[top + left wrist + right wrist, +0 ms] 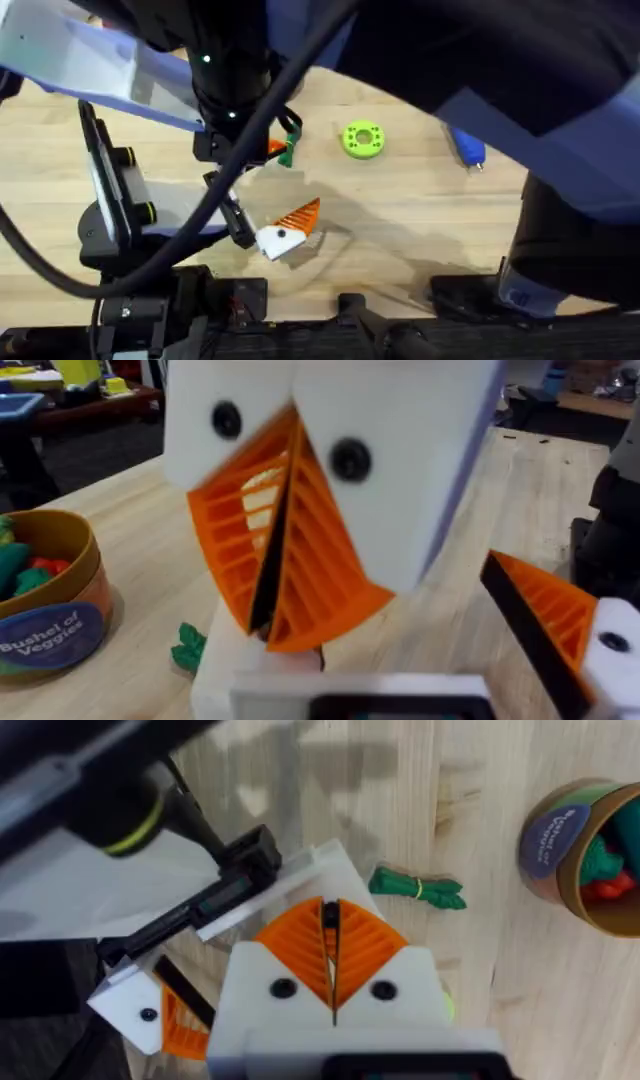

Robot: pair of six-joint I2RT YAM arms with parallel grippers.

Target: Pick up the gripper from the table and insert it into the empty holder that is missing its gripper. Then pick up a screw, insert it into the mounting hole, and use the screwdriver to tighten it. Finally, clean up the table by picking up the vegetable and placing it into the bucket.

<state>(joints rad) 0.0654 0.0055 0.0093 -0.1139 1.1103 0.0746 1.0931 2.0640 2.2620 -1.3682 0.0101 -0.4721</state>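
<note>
My right gripper [330, 908] is shut, its orange ribbed pads pressed together with a thin black strip between them. Its tips point down onto the white holder [325, 865], seen close in the left wrist view [222, 660]. I cannot pick out the loose gripper piece. My left gripper [370, 635] is open, and its other finger [560, 625] carries an orange wedge with a black side. The green vegetable [417, 888] lies on the wood just past the holder. The bucket [548, 840] stands beyond it. The blue screwdriver [468, 148] lies at the far right.
A bright green disc with holes [362, 139] lies left of the screwdriver. The bucket [60, 640] holds several toy vegetables. My right arm hangs large and dark over the table's middle and right. Bare wood runs along the front right [430, 230].
</note>
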